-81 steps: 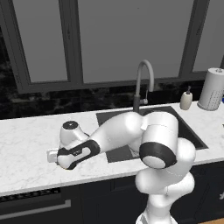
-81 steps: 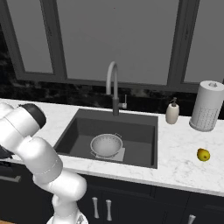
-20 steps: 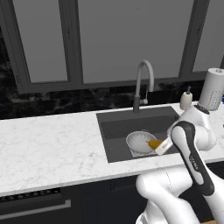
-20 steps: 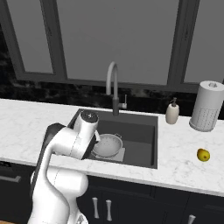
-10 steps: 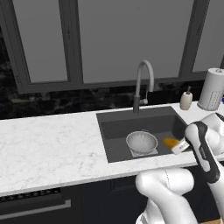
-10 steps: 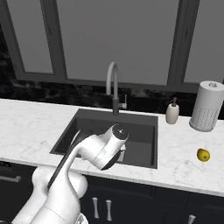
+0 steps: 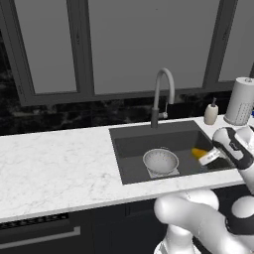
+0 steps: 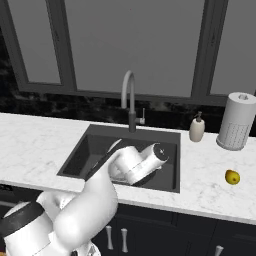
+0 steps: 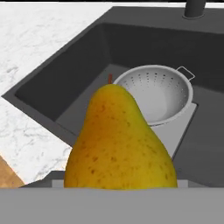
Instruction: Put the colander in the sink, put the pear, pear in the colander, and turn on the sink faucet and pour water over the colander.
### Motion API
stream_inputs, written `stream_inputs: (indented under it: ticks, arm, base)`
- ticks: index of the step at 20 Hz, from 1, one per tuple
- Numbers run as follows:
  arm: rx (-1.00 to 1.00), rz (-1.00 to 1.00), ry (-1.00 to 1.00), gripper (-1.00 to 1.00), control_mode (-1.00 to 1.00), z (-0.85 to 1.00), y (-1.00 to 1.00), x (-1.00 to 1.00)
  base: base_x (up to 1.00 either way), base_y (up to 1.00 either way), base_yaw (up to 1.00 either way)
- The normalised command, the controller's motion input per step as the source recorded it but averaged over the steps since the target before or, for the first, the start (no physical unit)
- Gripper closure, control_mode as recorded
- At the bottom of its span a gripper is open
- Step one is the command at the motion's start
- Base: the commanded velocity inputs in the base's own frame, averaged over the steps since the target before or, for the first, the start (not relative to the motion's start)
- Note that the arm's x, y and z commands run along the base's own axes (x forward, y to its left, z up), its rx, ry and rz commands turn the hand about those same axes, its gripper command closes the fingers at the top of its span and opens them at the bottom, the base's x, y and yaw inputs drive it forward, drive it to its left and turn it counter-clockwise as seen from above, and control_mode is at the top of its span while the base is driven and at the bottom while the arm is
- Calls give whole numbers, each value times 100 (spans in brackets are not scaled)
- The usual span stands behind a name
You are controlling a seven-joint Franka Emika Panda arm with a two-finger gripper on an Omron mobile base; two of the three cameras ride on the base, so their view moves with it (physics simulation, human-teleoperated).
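The silvery colander (image 7: 160,161) stands on the floor of the dark sink (image 7: 144,140), with nothing in it in the hand view (image 9: 155,94). My gripper (image 7: 204,156) is shut on a yellow-orange pear (image 7: 198,152) and hangs over the sink's right part, to the right of the colander. In the hand view this pear (image 9: 120,144) hides the fingertips, with the colander beyond it. A second pear (image 8: 231,176) lies on the counter right of the sink (image 8: 82,152). The gooseneck faucet (image 7: 161,94) arches over the basin's back; no water runs.
A white soap bottle (image 8: 197,129) and a paper towel roll (image 8: 235,121) stand at the back right of the counter. White marble counter (image 7: 54,163) stretches to the sink's left. Dark windows rise behind the faucet (image 8: 129,97). My arm covers most of the basin in the right base view.
The arm has swung to the right across the sink with the pear in its grip, from above the colander's edge to the basin's right part. The colander has stayed put.
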Motion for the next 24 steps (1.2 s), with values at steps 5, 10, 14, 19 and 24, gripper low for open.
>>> stream_inputs:
  ticks: [5, 10, 14, 19, 24]
  arm:
    - [0, 0, 13, 100, -100, -2, 0, 65]
    - [0, 0, 2, 100, -100, -16, 3, 34]
    - [0, 0, -2, 100, -100, -24, 10, 13]
    - [0, 0, -6, 100, -100, -38, 33, 16]
    - [-1, -2, -1, 100, -100, -33, 36, 12]
  base:
    - [0, 0, 0]
    - [0, 0, 0]
    - [0, 0, 0]
    - [0, 0, 0]
    - [0, 0, 0]
